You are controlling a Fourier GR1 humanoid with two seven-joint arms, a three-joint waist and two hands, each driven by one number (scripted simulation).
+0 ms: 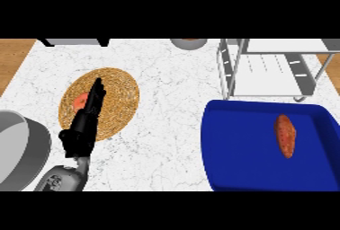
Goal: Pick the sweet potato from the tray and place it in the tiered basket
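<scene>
An orange sweet potato [285,135] lies lengthwise in the blue tray [229,148] at the right front of the counter. Behind the tray stands the tiered basket [269,69], a metal wire frame with a pale shelf. My left hand [85,121] shows edge-on at the left, fingers straight and stretched out over a round woven mat [118,101]. It holds nothing and is far from the tray. The right hand appears in no part of the view.
A reddish object [80,101] lies on the woven mat, partly hidden by my left hand. A large grey round vessel [23,150] sits at the left edge. A small bowl [189,42] stands at the back, and a dark-legged object [69,42] at the back left.
</scene>
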